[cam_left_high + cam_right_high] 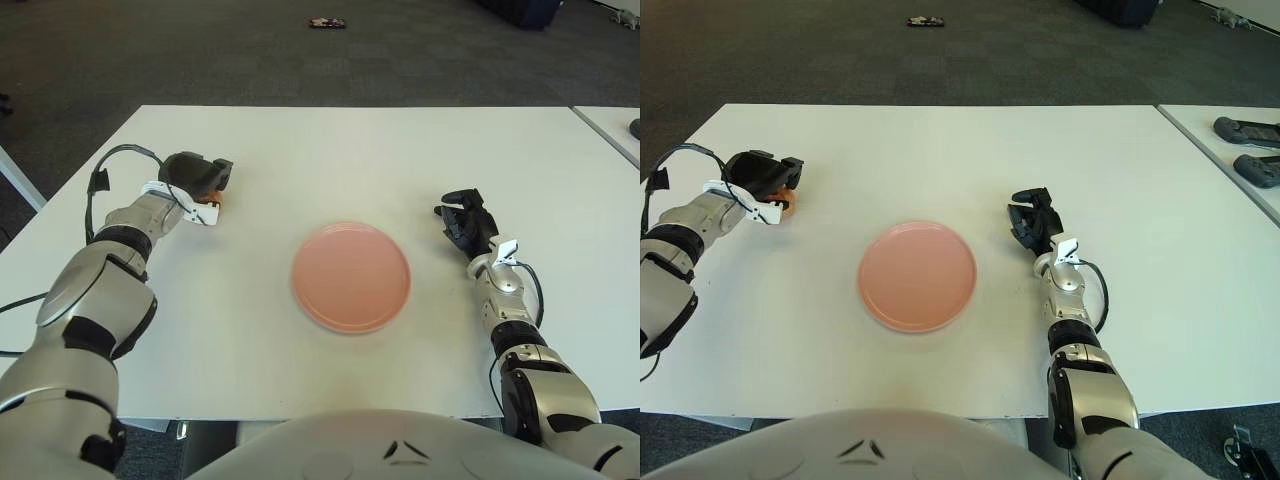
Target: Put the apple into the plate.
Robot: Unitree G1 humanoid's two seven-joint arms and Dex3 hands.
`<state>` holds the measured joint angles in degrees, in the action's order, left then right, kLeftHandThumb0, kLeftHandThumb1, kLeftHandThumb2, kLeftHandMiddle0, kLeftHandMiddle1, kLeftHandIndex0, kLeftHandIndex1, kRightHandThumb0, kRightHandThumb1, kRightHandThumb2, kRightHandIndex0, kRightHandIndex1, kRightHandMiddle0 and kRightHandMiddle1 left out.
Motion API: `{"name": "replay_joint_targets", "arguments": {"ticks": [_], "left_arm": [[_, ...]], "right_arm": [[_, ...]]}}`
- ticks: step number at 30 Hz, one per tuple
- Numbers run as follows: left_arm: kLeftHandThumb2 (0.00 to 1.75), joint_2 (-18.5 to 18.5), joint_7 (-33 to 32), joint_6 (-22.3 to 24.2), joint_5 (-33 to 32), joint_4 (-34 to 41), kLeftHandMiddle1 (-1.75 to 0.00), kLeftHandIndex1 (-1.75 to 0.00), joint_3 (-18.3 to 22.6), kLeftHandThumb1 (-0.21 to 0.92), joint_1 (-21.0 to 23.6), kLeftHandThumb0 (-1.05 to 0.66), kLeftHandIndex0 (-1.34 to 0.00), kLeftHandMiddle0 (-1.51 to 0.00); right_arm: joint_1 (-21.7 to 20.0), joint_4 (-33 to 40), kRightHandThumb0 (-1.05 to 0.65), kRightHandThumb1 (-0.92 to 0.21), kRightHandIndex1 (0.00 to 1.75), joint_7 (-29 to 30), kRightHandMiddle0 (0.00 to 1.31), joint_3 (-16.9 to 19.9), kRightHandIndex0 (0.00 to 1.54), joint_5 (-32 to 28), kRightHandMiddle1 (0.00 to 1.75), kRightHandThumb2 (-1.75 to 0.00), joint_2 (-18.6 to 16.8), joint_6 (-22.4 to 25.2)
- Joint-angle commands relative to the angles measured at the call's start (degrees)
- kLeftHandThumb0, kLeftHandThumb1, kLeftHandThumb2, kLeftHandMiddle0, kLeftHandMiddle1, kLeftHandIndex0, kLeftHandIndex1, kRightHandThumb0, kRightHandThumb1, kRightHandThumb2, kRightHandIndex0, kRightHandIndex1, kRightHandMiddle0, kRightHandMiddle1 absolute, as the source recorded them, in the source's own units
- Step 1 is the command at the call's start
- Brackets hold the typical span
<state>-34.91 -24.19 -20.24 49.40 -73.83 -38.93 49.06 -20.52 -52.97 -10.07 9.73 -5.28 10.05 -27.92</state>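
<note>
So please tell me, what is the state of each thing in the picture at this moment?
Apple: held just above the table, mostly covered by the left hand, not in the plate.
Plate: empty, flat on the table.
Left hand: curled around the apple, left of the plate.
Right hand: holds nothing, fingers relaxed, right of the plate.
Table: white, carries the plate.

Colours noted: plain surfaces, no patterns.

You had a white table carrying a salmon-pink plate. Your left hand was black, with only an orange sliver of the apple showing beneath it. Your right hand was black too, on silver-grey arms with white wrist fittings. Beyond lay dark grey carpet.
</note>
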Motion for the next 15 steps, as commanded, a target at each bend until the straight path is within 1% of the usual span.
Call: {"name": "replay_joint_targets", "arguments": {"ticks": [1,10,11,14,15], "left_arm": [[1.47,1.4,3.6,-0.5,-1.1,-0.6,-1.73,-1.70,0.6,0.16,-2.0,-0.01,-0.62,-0.62],[1.49,3.1,2.5,0.4,-4.1,-0.4,-1.75,-1.73,3.5,0.17,-2.9,-0.01,-0.61,-0.61],[1.50,3.3,2.2,0.6,-4.5,-0.5,-1.75,-1.58,3.9,0.11,-3.0,-0.01,-0.70,-0.69],[1.55,3.7,1.6,0.4,-5.7,-0.5,-1.75,-1.43,5.1,0.02,-3.4,-0.02,-0.81,-0.80],[1.59,3.8,0.9,0.1,-6.2,-0.5,-1.75,-1.43,5.7,-0.01,-3.6,-0.01,-0.82,-0.83]], "right_arm": [[2.7,-2.5,-0.35,-0.92,1.23,-0.2,0.25,0.1,0.34,-0.1,1.69,-0.47,-0.3,3.4],[2.7,-2.4,-0.35,-0.92,1.23,-0.3,0.25,0.1,0.34,-0.2,1.69,-0.47,-0.2,3.4],[2.7,-2.4,-0.35,-0.92,1.23,-0.3,0.25,0.1,0.34,-0.2,1.69,-0.47,-0.2,3.4],[2.7,-2.4,-0.35,-0.92,1.23,-0.3,0.25,0.1,0.34,-0.2,1.69,-0.47,-0.2,3.4],[2.7,-2.4,-0.35,-0.92,1.23,-0.3,0.25,0.1,0.34,-0.2,1.69,-0.47,-0.2,3.4]]}}
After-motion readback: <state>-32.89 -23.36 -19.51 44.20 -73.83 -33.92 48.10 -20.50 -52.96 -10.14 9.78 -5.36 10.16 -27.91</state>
